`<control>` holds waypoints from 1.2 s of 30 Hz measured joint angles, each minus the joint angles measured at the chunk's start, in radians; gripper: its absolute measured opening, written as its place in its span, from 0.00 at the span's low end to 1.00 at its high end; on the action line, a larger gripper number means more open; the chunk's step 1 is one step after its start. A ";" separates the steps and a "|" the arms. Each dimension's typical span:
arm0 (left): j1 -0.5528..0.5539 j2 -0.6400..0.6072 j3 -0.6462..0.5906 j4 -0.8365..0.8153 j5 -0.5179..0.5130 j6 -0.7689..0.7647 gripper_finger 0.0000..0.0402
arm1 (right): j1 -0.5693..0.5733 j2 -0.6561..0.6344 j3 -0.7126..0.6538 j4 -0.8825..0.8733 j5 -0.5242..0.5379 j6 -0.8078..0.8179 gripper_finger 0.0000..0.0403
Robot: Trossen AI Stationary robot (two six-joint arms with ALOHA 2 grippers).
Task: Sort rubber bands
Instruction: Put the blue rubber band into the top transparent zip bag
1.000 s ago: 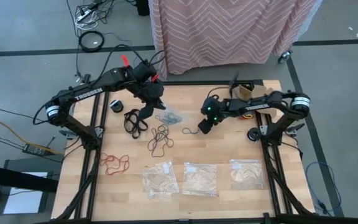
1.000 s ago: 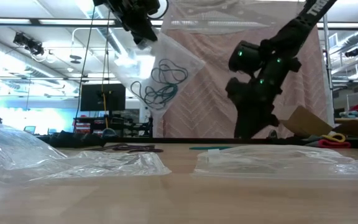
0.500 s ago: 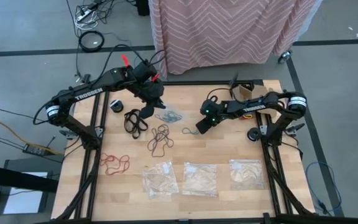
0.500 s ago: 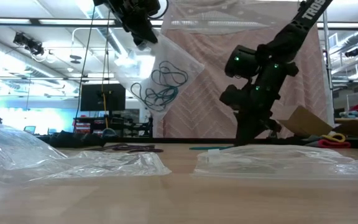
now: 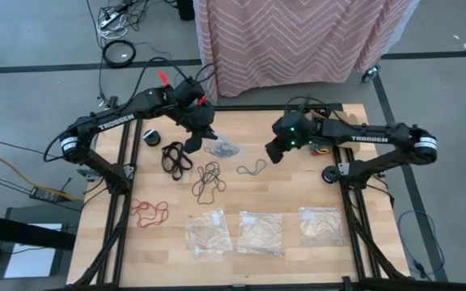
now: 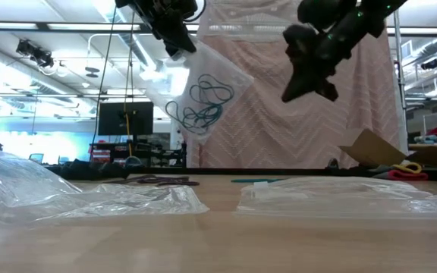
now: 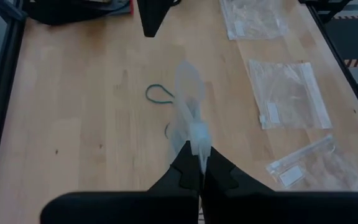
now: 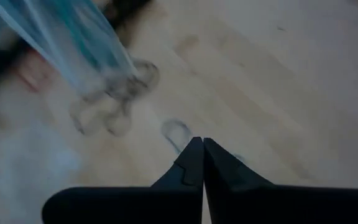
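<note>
Above the table, left gripper (image 5: pixel 198 129) pinches a bag (image 6: pixel 197 91) of teal bands (image 6: pixel 202 104); right gripper (image 5: pixel 272 153) clenched empty; black (image 5: pixel 175 157), brown (image 5: pixel 208 179), red (image 5: pixel 149 212) piles remain.

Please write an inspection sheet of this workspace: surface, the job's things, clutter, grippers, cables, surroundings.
Surface: wooden table, light, bare in places.
Job's things: black rubber bands, dark brown rubber bands and red rubber bands lie in separate clusters; one teal rubber band lies alone; more teal ones hang inside the held bag.
Clutter: three flat clear bags along the near edge; a cardboard piece at the far right corner.
Grippers: left gripper shut on the held bag, raised above the table; right gripper shut, holding nothing, raised above the lone teal band.
Cables: black cables on the floor behind the table.
Surroundings: a pink patterned cloth behind the table.
</note>
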 joint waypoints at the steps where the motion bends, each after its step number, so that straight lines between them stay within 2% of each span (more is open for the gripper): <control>1: 0.001 0.000 0.000 0.000 0.000 0.000 0.00 | 0.000 0.013 -0.001 -0.023 0.007 -0.041 0.00; 5: 0.006 0.000 0.000 -0.017 0.000 0.002 0.00 | -0.001 0.116 -0.001 -0.040 -0.039 -0.126 0.07; 10: 0.012 0.000 0.000 -0.055 0.000 0.008 0.00 | 0.002 0.274 -0.001 0.019 -0.117 -0.172 0.24; 15: 0.016 0.000 0.000 -0.061 0.000 0.009 0.00 | 0.000 0.417 -0.001 0.072 -0.098 -0.162 0.42; 20: 0.016 0.000 0.000 -0.064 0.000 0.009 0.00 | 0.002 0.523 0.012 0.101 -0.032 -0.041 0.52; 23: 0.015 0.000 0.000 -0.070 -0.003 0.010 0.00 | 0.015 0.543 0.016 0.104 0.014 0.048 0.45; 25: 0.015 0.000 0.000 -0.070 -0.004 0.010 0.00 | 0.029 0.547 0.015 0.103 0.065 0.053 0.30; 27: 0.016 0.000 0.000 -0.070 -0.006 0.010 0.00 | 0.036 0.543 0.011 0.103 0.093 0.039 0.11; 28: 0.016 0.000 0.000 -0.070 -0.008 0.010 0.00 | 0.038 0.543 0.009 0.106 0.096 0.026 0.06; 31: 0.019 0.000 0.000 -0.068 -0.011 0.011 0.00 | 0.027 0.539 0.008 0.107 0.098 0.040 0.01; 36: 0.027 -0.001 0.000 -0.063 -0.015 0.011 0.00 | -0.031 0.498 -0.001 0.104 0.042 0.034 0.00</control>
